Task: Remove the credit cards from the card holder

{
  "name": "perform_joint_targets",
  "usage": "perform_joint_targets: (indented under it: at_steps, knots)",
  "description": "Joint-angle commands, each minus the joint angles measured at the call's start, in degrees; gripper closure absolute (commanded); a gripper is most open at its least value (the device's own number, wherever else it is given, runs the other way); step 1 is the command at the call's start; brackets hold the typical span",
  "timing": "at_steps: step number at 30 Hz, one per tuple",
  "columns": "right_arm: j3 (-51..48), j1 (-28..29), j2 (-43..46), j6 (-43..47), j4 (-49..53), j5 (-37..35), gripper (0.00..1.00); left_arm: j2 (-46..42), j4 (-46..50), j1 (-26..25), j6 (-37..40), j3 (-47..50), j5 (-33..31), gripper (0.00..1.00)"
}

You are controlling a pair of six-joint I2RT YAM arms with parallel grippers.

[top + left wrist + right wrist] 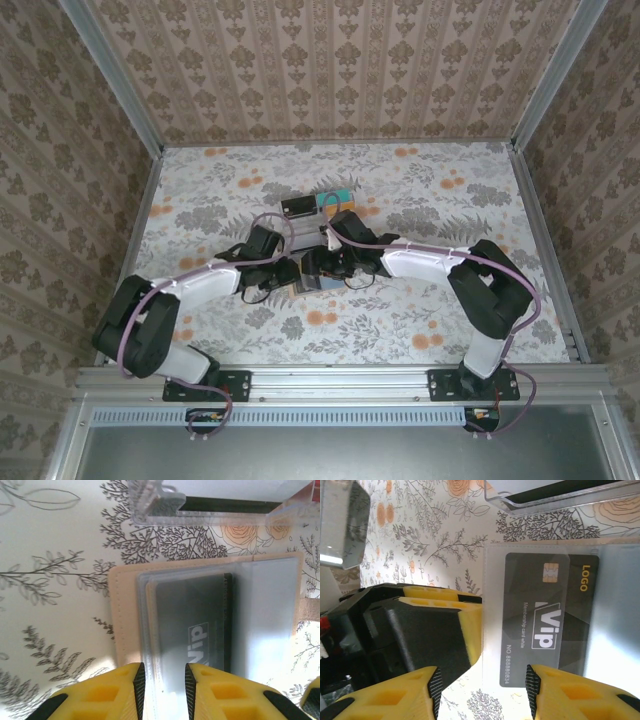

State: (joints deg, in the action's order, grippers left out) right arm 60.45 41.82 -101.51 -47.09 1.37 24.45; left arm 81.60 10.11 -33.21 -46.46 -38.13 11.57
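The card holder (122, 620) is lying open on the flowered table (50, 605) just beside the clear tray (165, 510), a black card (192, 625) sitting in its pocket, while the left gripper (162, 680) is hovering with narrowly parted jaws over its edge and the right gripper (482, 690) is hanging half open above the card, neither one clasping anything.

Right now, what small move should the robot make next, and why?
Probably lower the open right pincer toward the black card's near end. Its open jaws hang well above that end, the card lies in the card holder's pocket, and the left pincer rests at the holder's edge.
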Motion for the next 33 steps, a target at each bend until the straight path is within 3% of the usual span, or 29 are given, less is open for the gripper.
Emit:
perform_joint_targets:
  at_steps: [1,8,15,20,23,33]
  knots:
    - [-1.27,-0.25,-1.08,-2.44,-2.61,1.83,0.48,-4.59,2.58,0.99,1.24,1.84,-3.16,0.7]
    - [-2.69,-0.42,2.01,-2.32,-1.54,-1.48,0.46,-14.67,5.76,2.09,1.48,5.53,-7.28,0.68]
    - [-1.67,-1.79,4.26,-0.8,4.77,-7.21,0.46,-20.26,3.87,2.1,0.26,6.93,-3.46,0.65]
    - [0.65,-1.83,2.42,0.71,9.4,-9.37,0.46,-15.91,-1.93,2.1,-1.74,5.52,2.4,0.66]
    - [1.73,-1.83,0.57,1.07,9.55,-8.46,0.52,-11.37,-5.58,1.84,-2.74,3.86,5.29,0.72]
    - [3.48,-1.86,-4.71,1.93,6.18,-4.32,0.6,-2.33,-7.4,1.75,-1.06,1.1,5.01,0.87]
